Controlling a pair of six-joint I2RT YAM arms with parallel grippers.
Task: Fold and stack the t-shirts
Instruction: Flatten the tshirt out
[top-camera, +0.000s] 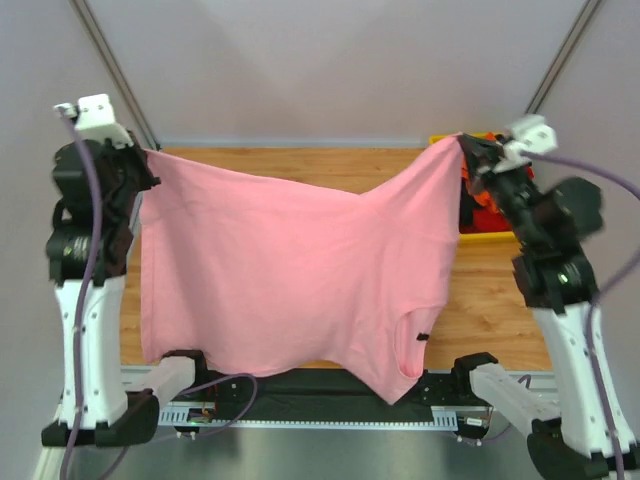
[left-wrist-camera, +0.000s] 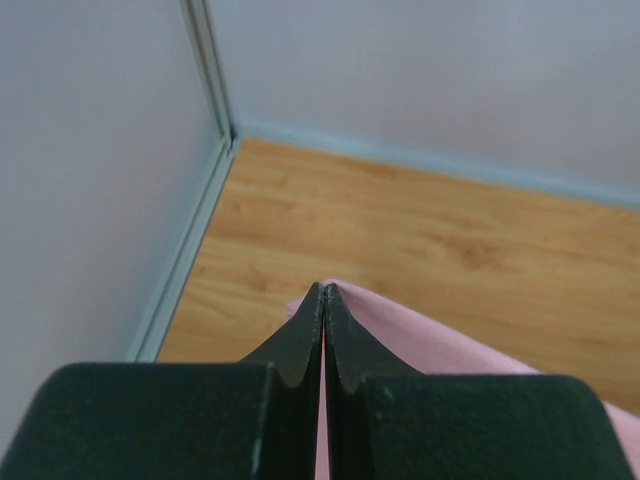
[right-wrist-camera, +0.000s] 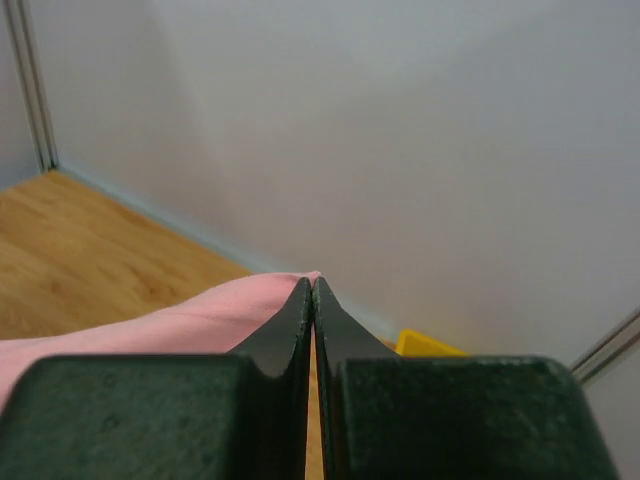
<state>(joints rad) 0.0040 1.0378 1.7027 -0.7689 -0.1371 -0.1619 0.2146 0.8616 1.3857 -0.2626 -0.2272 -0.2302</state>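
So, nearest the arm bases, the lower edge of the pink t-shirt (top-camera: 290, 270) hangs free over the near rim of the table (top-camera: 300, 165), with its neck opening low on the right side. The shirt is spread wide in the air between the 2 arms, sagging in the middle of its top edge. Higher and farther back, the left claw (top-camera: 143, 152) is clamped tight on the shirt's upper left corner; the left wrist view shows its fingers (left-wrist-camera: 300, 340) pressed together with pink cloth coming out beside them. The right claw (top-camera: 463, 143) is likewise closed on the upper right corner, and the right wrist view shows pink cloth pinched at its tips. Beyond the right arm, at the table's far right, a yellow bin (top-camera: 490, 236) holds orange and red cloth (top-camera: 488, 218).
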